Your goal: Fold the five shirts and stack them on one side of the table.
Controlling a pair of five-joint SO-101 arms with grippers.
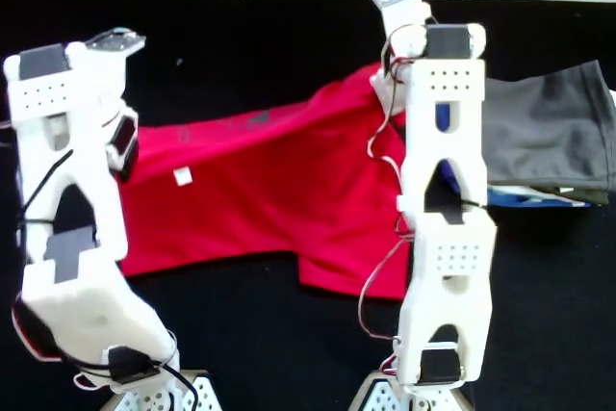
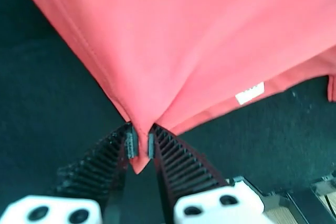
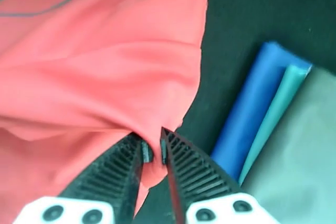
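Pinching the shirt [image 1: 260,190] by its edge, my left gripper [image 2: 140,145] and right gripper [image 3: 154,151] are both clamping cloth. I'm starting its fold, probably lengthwise, and next needing an even carry across.

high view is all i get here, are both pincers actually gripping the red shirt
Observer: Yes for the left pincer: its wrist view shows it shut on a corner of the red shirt.
Operator: and the right one
Observer: The right pincer is shut on a bunched edge of the same shirt.
Operator: what's in the folded pile beside it
Observer: Under the grey shirt lie a teal shirt and a blue shirt, their edges stepped.
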